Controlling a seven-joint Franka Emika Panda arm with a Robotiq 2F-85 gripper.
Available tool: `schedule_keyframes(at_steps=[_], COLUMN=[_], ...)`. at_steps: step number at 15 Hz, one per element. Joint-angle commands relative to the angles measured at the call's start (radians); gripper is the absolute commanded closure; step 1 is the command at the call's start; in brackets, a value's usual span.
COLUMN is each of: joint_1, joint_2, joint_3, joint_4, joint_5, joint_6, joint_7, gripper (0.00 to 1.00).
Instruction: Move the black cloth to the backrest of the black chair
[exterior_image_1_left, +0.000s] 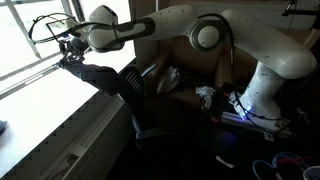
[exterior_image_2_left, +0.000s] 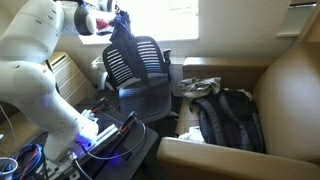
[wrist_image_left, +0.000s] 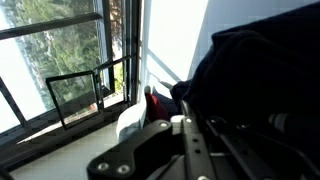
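Observation:
The black cloth (exterior_image_2_left: 122, 38) hangs from my gripper (exterior_image_2_left: 118, 9) just above the top edge of the black chair's mesh backrest (exterior_image_2_left: 142, 66), its lower end hanging down the front of the backrest. In an exterior view, the cloth (exterior_image_1_left: 100, 76) trails down from the gripper (exterior_image_1_left: 70, 50) by the window toward the chair (exterior_image_1_left: 140, 90). In the wrist view, the cloth (wrist_image_left: 262, 70) fills the right side and the gripper fingers (wrist_image_left: 185, 135) are dark and partly hidden by it. The gripper looks shut on the cloth.
A bright window and sill (exterior_image_1_left: 40, 95) lie right behind the chair. A black backpack (exterior_image_2_left: 230, 122) and a grey-white item (exterior_image_2_left: 200, 88) lie on the seat of a tan sofa (exterior_image_2_left: 295, 85). Cables and the robot base (exterior_image_2_left: 95, 135) are near the chair. A red object (wrist_image_left: 157, 105) sits under the gripper.

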Motion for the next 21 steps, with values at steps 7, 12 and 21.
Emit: schedule_keyframes(at_steps=[7, 12, 21], joint_1=[-0.034, 0.007, 0.050], joint_2=[-0.020, -0.159, -0.236], joint_3=[0.022, -0.159, -0.198], joint_4=[-0.031, -0.015, 0.049], joint_5=[0.002, -0.134, -0.191], joint_6=[0.006, -0.320, -0.565], joint_7=[-0.019, 0.112, 0.152], gripper=[0.68, 0.34, 0.13])
